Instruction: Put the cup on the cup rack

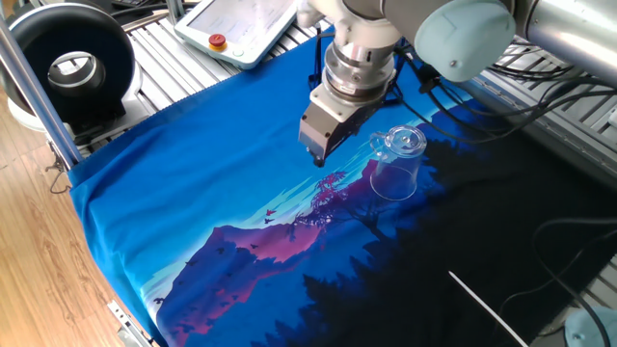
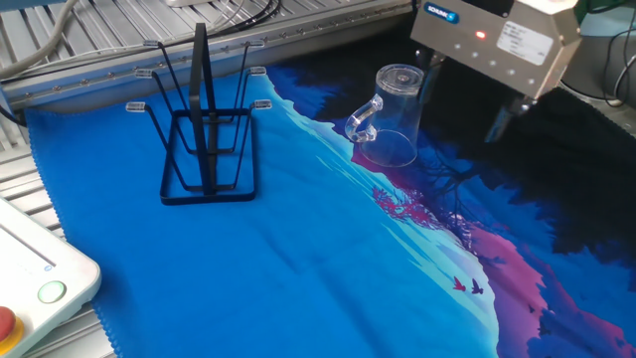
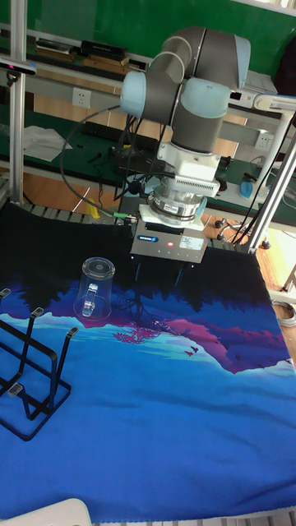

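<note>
A: Where's the hand (image 3: 156, 276)?

B: Above the tabletop (image 3: 181, 411), fingers apart, holding nothing.

A: And the cup (image 3: 94, 288)?

B: Upside down at its nine o'clock in the tall view, just beside; rack (image 3: 31, 370) beyond, at seven.

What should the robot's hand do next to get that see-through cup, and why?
Probably slide sideways until its open fingers straddle the upside-down clear glass mug. The hand hangs beside the mug, holding nothing, while the mug sits on the blue cloth, apart from the black wire rack. It has to grab the mug before carrying it anywhere.
</note>
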Robot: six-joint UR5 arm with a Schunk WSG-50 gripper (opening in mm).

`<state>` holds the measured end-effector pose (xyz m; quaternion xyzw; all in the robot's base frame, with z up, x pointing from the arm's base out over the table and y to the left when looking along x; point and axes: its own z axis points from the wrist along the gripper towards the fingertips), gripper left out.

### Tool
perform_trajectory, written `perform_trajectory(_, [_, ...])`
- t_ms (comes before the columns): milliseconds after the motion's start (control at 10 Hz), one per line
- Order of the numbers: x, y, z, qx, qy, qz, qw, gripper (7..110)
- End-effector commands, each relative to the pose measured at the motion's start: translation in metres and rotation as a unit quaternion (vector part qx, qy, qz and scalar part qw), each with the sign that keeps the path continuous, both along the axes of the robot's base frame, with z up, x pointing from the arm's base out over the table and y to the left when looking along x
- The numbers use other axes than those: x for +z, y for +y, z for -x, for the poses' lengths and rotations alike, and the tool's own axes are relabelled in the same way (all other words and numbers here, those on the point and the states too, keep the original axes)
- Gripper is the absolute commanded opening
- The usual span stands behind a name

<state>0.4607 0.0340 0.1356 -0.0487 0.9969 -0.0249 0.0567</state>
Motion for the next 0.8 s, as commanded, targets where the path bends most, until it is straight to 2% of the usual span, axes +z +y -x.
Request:
perform_trajectory(0, [0.001, -0.008, 0.002, -0.044, 0.003, 0.011, 0.999, 22])
perform_trajectory(100, [0.002, -0.009, 0.003, -0.044, 0.003, 0.011, 0.999, 22])
perform_trajectory(200, [0.003, -0.015, 0.008, -0.043, 0.011, 0.024, 0.9988, 7])
perform_trajectory(300, [0.002, -0.008, 0.031, -0.028, 0.056, 0.01, 0.998, 7])
perform_trajectory(400, [0.002, 0.006, 0.037, 0.024, 0.066, -0.024, 0.9972, 44])
perform_trajectory(500, [0.003, 0.014, 0.034, 0.028, 0.059, -0.039, 0.9971, 44])
perform_trajectory(600, [0.003, 0.016, 0.032, 0.026, 0.055, -0.043, 0.9972, 44])
perform_trajectory(700, [0.003, 0.018, 0.032, 0.018, 0.055, -0.044, 0.9974, 66])
